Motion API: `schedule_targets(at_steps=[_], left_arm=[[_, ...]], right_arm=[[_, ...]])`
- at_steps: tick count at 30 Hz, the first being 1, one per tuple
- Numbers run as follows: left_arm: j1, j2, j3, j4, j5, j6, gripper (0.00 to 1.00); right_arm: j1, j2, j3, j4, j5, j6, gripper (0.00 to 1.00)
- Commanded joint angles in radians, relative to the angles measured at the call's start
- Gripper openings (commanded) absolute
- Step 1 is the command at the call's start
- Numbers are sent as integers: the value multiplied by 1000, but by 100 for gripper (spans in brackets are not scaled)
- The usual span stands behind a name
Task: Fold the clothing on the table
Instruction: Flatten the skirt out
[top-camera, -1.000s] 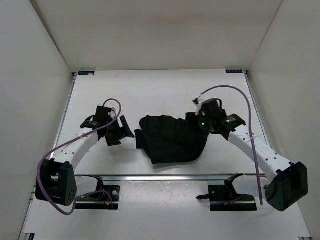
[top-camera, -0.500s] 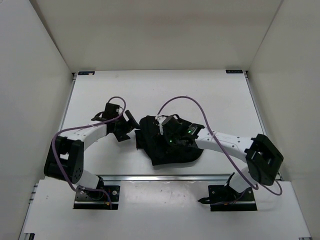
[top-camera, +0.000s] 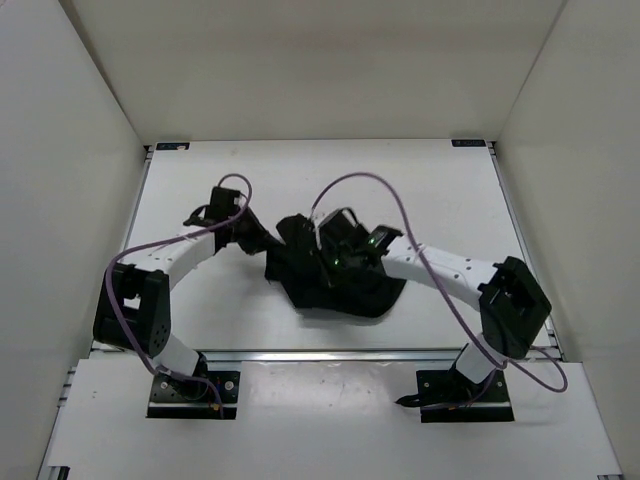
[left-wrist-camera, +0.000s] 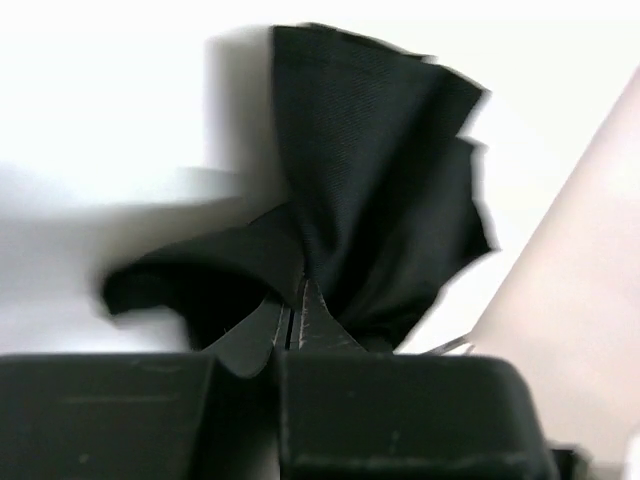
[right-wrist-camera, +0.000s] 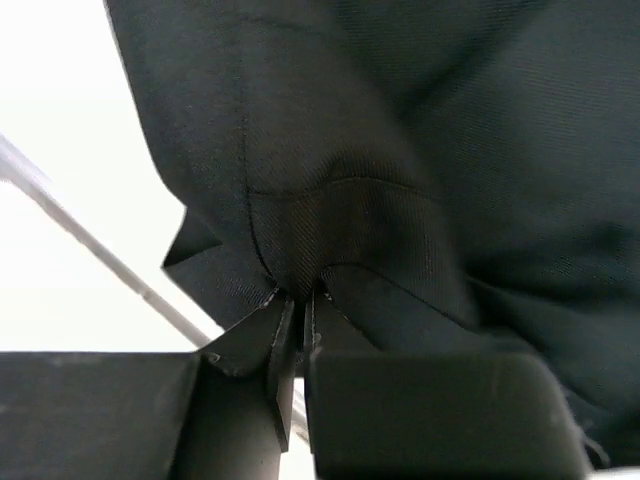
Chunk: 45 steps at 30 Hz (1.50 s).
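1. the clothing (top-camera: 345, 290), black and rumpled, lies in a heap near the middle of the white desk (top-camera: 420, 180), closer to the silver front rail (top-camera: 330, 352) than to the far edge.
2. the left arm (top-camera: 185, 255) reaches in from the left. in the top view i see its tip meet the left edge of the heap.
3. left wrist view: the left jaws are together, clamped on a pinch of the clothing. one fold fans upward from the tips and a darker lobe sags to the left, with bright desk behind.
4. the right arm (top-camera: 440, 270) lies across the heap from the right, its wrist over the upper middle of the clothing.
5. right wrist view: the right jaws are together, clamped on the clothing just below a stitched seam. fabric fills most of this view, and bright desk shows at the left.
6. a purple cable (top-camera: 358, 177) arches above the right arm.
7. in the top view i cannot make out either pair of fingertips against the black fabric.
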Motion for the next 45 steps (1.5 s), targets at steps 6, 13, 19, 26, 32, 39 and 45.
schedule_targets(at_steps=[6,13,19,26,32,39,45], left_arm=[[91,43,638,-211,-46,68,0],[48,-107,595,-325,-66,110,0],[35,-394,-11,-187,-52,82,72],[77,-546,-193,-240,-69,140,82],[-15,-435,-179,-204,-121,125,82],[-165,-344,-231,-187,-175,77,83],[-271,-243,-234,-128,-213,31,82]], right_arm=[[-347,8,634,-250,79,-245,0],[-468,-135,554,-307,-32,-259,0],[-589,-336,29,-280,-220,-242,7],[-703,-495,-263,-213,-258,-86,58],[-713,-562,-464,-69,-230,172,56],[-783,-509,-490,-43,-157,133,57],[-763,-406,-542,41,-165,128,56]])
